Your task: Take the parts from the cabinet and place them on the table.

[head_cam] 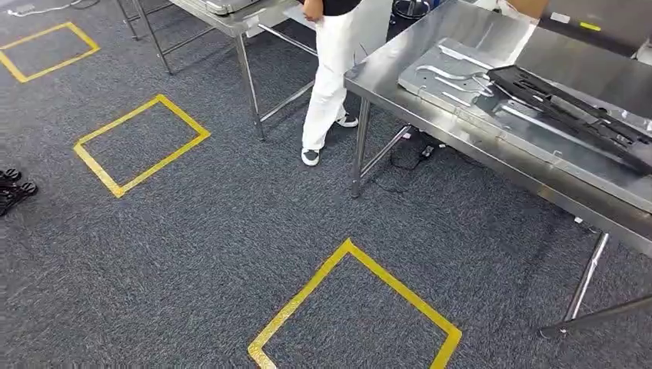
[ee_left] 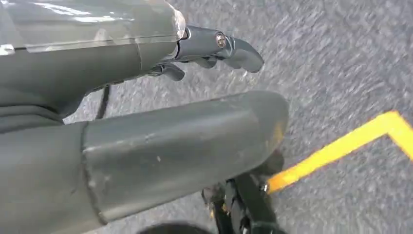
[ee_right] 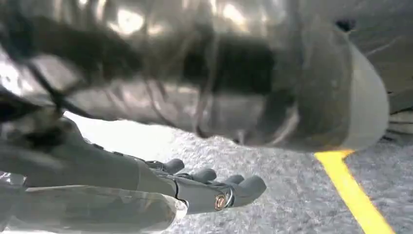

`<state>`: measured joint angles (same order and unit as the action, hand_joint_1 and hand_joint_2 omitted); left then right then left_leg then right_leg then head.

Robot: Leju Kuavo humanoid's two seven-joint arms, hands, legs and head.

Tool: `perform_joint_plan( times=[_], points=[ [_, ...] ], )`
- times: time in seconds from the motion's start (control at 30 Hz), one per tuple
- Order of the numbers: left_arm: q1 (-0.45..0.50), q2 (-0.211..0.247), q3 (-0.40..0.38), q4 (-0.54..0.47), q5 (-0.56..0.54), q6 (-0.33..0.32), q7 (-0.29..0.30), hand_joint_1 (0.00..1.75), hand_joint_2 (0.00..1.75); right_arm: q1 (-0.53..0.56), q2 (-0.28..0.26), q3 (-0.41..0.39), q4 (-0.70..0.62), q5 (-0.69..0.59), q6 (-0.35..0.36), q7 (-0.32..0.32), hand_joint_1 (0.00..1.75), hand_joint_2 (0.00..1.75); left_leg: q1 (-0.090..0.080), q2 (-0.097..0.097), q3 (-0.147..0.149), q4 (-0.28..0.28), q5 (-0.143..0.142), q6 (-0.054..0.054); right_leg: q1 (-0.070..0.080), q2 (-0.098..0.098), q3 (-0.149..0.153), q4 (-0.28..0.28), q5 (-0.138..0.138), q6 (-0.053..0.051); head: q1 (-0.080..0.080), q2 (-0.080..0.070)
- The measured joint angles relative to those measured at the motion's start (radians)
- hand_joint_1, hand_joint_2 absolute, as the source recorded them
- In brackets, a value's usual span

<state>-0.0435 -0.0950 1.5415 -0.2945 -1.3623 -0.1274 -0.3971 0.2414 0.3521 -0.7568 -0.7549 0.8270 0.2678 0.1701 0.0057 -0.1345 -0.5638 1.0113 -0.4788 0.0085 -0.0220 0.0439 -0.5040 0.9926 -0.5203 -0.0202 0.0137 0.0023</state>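
On the steel table [head_cam: 407, 65] at the right lie a flat silver sheet-metal part [head_cam: 454, 77] and a long black part [head_cam: 569, 111] laid across it. My left hand [ee_left: 160, 141] hangs over the grey carpet, its fingers [ee_left: 229, 46] stretched out and nothing in it. My right hand [ee_right: 195, 187] also hangs above the carpet, fingers [ee_right: 243, 187] extended and apart, holding nothing.
A person in white trousers [head_cam: 330, 77] stands between the steel table and a second metal table [head_cam: 231, 23] at the back. Yellow tape squares [head_cam: 142, 146] [head_cam: 354, 307] mark the carpet. Dark objects [head_cam: 15, 188] lie at the left edge. Table legs [head_cam: 588, 277] stand on the right.
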Motion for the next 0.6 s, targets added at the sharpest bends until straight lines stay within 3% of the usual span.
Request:
perform_joint_plan(
  times=[0.03,0.07,0.13,0.17,0.2,0.27,0.3,0.33,0.37,0.4,0.47,0.5,0.53,0.57,0.6],
  points=[
    [0.004,-0.003,0.0,0.002,0.0,0.0,0.0,0.0,0.0,0.001,0.0,0.0,0.0,0.0,0.0,0.0,0.0,0.0,-0.004,0.056,-0.009,0.02,-0.016,-0.004,0.006,-0.013,0.006,-0.007,0.003,-0.002,0.0,0.0],
    [0.003,-0.003,0.0,0.005,0.0,0.0,0.0,0.0,0.0,0.002,0.002,-0.001,0.0,0.001,0.0,0.0,0.0,0.0,-0.001,0.099,-0.033,0.071,-0.053,-0.01,0.007,-0.027,0.007,-0.008,0.004,-0.011,-0.002,0.0],
    [-0.003,-0.003,0.0,0.005,0.0,0.0,0.0,0.0,0.0,0.003,0.002,-0.002,0.0,0.002,0.001,0.0,0.0,0.0,0.006,0.122,-0.106,0.223,-0.13,-0.022,0.01,-0.059,0.003,-0.006,0.002,-0.012,-0.002,0.0],
    [-0.003,-0.003,0.0,0.005,0.0,0.0,0.001,0.0,0.0,0.004,0.002,-0.002,0.0,0.002,0.001,0.0,0.0,0.0,0.008,0.126,-0.135,0.285,-0.15,-0.027,0.01,-0.076,0.003,-0.004,0.0,-0.011,-0.002,0.0],
    [-0.002,-0.003,0.0,0.005,0.0,0.0,0.001,0.0,0.0,0.003,0.002,-0.003,0.0,0.002,0.001,0.0,0.0,0.0,0.011,0.129,-0.142,0.302,-0.146,-0.03,0.01,-0.089,0.002,-0.002,-0.002,-0.01,-0.002,0.0],
    [0.002,-0.002,0.0,0.005,0.0,0.0,0.001,0.0,0.0,0.002,0.002,-0.004,0.0,0.002,0.002,0.0,0.0,0.0,0.017,0.135,-0.078,0.189,-0.072,-0.034,0.008,-0.114,0.005,0.001,-0.007,-0.003,-0.002,0.0],
    [0.002,0.0,0.0,0.005,0.0,0.001,0.001,0.0,0.0,0.002,0.003,-0.004,0.0,0.002,0.002,0.0,0.0,0.0,0.017,0.153,-0.018,0.084,-0.027,-0.034,0.007,-0.126,0.008,0.004,-0.011,0.001,-0.002,0.0],
    [0.001,0.0,0.0,0.006,0.0,0.001,0.001,0.0,0.0,0.001,0.003,-0.005,0.0,0.002,0.003,0.0,0.0,0.0,0.017,0.196,0.023,0.007,-0.016,-0.032,0.01,-0.135,0.012,0.006,-0.015,0.007,-0.002,0.0],
    [-0.004,0.0,0.0,0.006,0.0,0.001,0.002,0.0,0.0,0.001,0.004,-0.006,0.0,0.002,0.005,0.0,0.0,0.0,0.007,0.201,0.027,-0.001,-0.021,-0.024,0.017,-0.144,0.013,0.01,-0.02,0.015,-0.002,0.0],
    [-0.004,0.0,0.0,0.006,0.0,0.002,0.002,0.0,0.0,0.001,0.004,-0.007,0.0,0.004,0.008,0.0,0.0,0.0,0.007,0.186,0.023,0.001,-0.018,-0.013,0.017,-0.15,0.013,0.008,-0.019,0.018,-0.002,0.0],
    [0.002,0.0,0.0,0.006,-0.001,0.004,0.002,0.0,0.0,-0.005,0.004,-0.01,0.0,0.008,0.011,0.0,0.0,0.0,0.003,0.172,0.012,0.002,-0.019,-0.005,0.017,-0.163,0.019,0.005,-0.018,0.027,-0.002,0.0],
    [0.003,0.001,0.0,0.006,-0.002,0.005,0.002,0.0,0.0,-0.008,0.004,-0.01,0.0,0.011,0.011,-0.002,0.0,0.0,0.009,0.16,0.019,-0.008,-0.013,0.005,0.015,-0.163,0.02,0.007,-0.023,0.036,-0.002,0.0],
    [0.004,0.001,0.0,0.007,-0.002,0.006,0.002,0.0,0.0,-0.008,0.004,-0.011,0.0,0.016,0.011,-0.003,0.0,0.0,0.011,0.154,0.022,-0.012,-0.009,0.012,0.009,-0.115,0.017,0.025,-0.04,0.042,-0.002,0.0],
    [0.003,0.001,0.0,0.007,-0.002,0.006,0.002,0.0,0.0,-0.008,0.004,-0.013,0.0,0.021,0.011,-0.006,0.0,0.0,0.011,0.147,0.019,-0.012,-0.006,0.019,0.009,-0.075,-0.004,0.067,-0.074,0.041,-0.002,0.0],
    [-0.001,0.001,0.0,0.007,-0.002,0.007,0.003,0.0,0.0,-0.008,0.004,-0.015,0.001,0.024,0.011,-0.007,0.0,0.0,0.01,0.14,0.016,-0.012,-0.005,0.022,0.009,-0.057,-0.038,0.139,-0.118,0.04,-0.002,0.0]
  ],
)
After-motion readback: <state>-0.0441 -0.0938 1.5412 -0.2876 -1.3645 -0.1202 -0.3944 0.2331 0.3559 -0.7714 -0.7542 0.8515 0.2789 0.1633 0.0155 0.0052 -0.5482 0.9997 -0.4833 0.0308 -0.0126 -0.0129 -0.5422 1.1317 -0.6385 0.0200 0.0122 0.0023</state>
